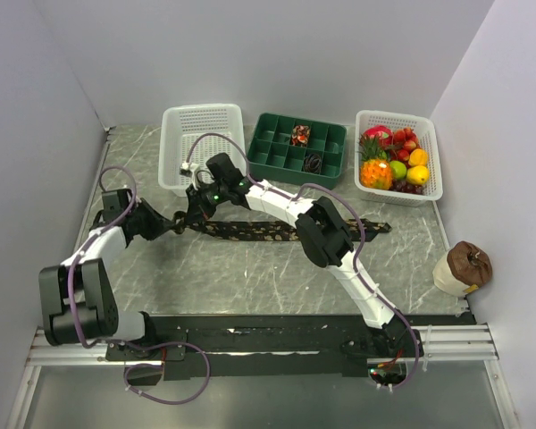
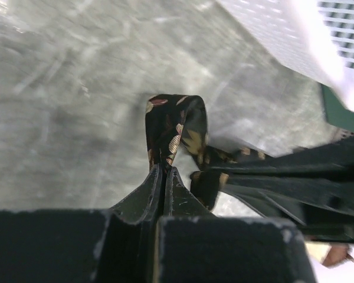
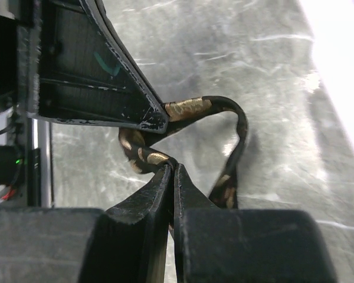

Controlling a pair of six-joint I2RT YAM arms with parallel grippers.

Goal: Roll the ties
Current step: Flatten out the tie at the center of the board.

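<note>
**Two grippers pinch the left end of a tie, and the fold between them is still loose**

Seen from above, a dark patterned tie (image 1: pixel 259 232) lies stretched left to right across the middle of the table. Both arms meet at its left end, centre-left of the frame, just below a white basket (image 1: pixel 201 152).

The left gripper (image 2: pixel 164 172) is fully closed, nipping the fabric where it bends up into a small loop. The right gripper (image 3: pixel 171 170) is closed to a sliver on the same fabric, right beside it.

The loop is open and slack, not a tight coil, so a turn begun from here would likely give a loose roll. The thin cloth is held only at the fingertips and could slide out if either arm pulls. The two sets of fingers are crowded together and might knock or clamp each other. The right arm crosses over the tie's long tail and could drag it.

A reddish coil (image 1: pixel 300 135) and a dark coil (image 1: pixel 313 163) sit in a green tray (image 1: pixel 272 143) at upper centre.
</note>
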